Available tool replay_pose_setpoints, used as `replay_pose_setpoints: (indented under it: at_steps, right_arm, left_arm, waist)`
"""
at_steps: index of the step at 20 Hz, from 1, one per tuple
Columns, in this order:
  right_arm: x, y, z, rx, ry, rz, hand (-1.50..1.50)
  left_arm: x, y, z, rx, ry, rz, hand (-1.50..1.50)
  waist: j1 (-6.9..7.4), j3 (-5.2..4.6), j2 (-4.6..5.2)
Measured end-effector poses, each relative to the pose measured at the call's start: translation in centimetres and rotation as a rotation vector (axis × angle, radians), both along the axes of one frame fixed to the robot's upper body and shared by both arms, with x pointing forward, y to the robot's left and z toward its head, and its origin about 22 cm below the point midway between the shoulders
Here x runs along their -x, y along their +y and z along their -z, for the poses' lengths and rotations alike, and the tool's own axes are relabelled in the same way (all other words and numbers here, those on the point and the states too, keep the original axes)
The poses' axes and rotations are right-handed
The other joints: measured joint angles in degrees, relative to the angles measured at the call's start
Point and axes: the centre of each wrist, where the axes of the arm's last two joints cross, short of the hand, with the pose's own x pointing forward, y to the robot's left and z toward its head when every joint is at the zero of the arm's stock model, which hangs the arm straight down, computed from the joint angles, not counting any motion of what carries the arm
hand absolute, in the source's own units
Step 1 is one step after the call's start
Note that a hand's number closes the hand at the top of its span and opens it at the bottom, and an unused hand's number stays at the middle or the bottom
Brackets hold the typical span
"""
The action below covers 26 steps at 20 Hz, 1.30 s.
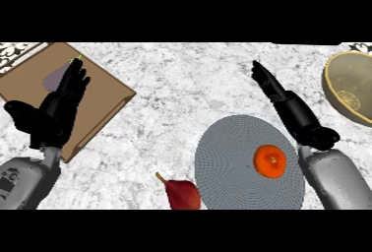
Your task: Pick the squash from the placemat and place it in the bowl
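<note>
nearest the lower edge lies a dark red pear-shaped fruit (183, 193) with a short stem, touching the left rim of the round grey placemat (232, 147); it sits well below and to the left of the right hand (280, 96). on the placemat rests the orange squash (270, 160), round with a small dimple at its middle, just left of the right wrist and lower in the view than that hand's fingers, not touched by them. the right hand is held edge-on above the marble counter (181, 83), fingers straight and together, pointing up and away, holding nothing.

the left hand (62, 106) lies over a brown board (105, 103) at the far left, fingers straight and a little spread, thumb out to the side. a greyish purple thing with a green tip (52, 78) lies on the board just beside and partly under those fingertips; what it is cannot be told, and the fingers are not curled round it.

farthest off, right of the right hand's fingertips and well apart from them, the yellowish bowl (341, 83) is cut by the right edge.
</note>
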Motion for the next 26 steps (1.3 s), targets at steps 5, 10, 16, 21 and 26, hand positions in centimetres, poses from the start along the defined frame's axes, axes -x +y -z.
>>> replay_pose_setpoints:
  at_steps: [5, 10, 16, 21, 26]
  right_arm:
    - [1.7, 5.3, -0.7, -0.098, 0.046, -0.274, -1.5]
    - [4.0, 6.2, -1.6, 0.003, -0.118, -0.194, -1.5]
    - [11.3, 6.1, -0.3, 0.071, -0.273, -0.126, -1.5]
    - [14.3, 3.5, -3.2, 0.272, -0.337, -0.069, -1.5]
    - [16.4, 0.7, -7.7, 0.483, -0.307, 0.009, -1.5]
  left_arm:
    - [-0.3, 1.9, -0.9, 0.003, -0.079, -0.05, 0.0]
    - [0.2, 4.5, -1.1, 0.019, -0.118, -0.111, 0.0]
    - [0.9, 6.8, -0.2, 0.039, -0.144, -0.13, 0.0]
    - [0.7, 7.5, -0.2, 0.045, -0.151, -0.134, 0.0]
    - [1.0, 7.9, 0.0, 0.043, -0.148, -0.125, 0.0]
  waist:
    - [-0.07, 0.94, -0.22]
    - [-1.49, 1.07, -1.08]
    - [-2.19, 1.28, -0.64]
    - [-2.48, 1.29, -0.48]
    - [-2.34, 1.25, -0.42]
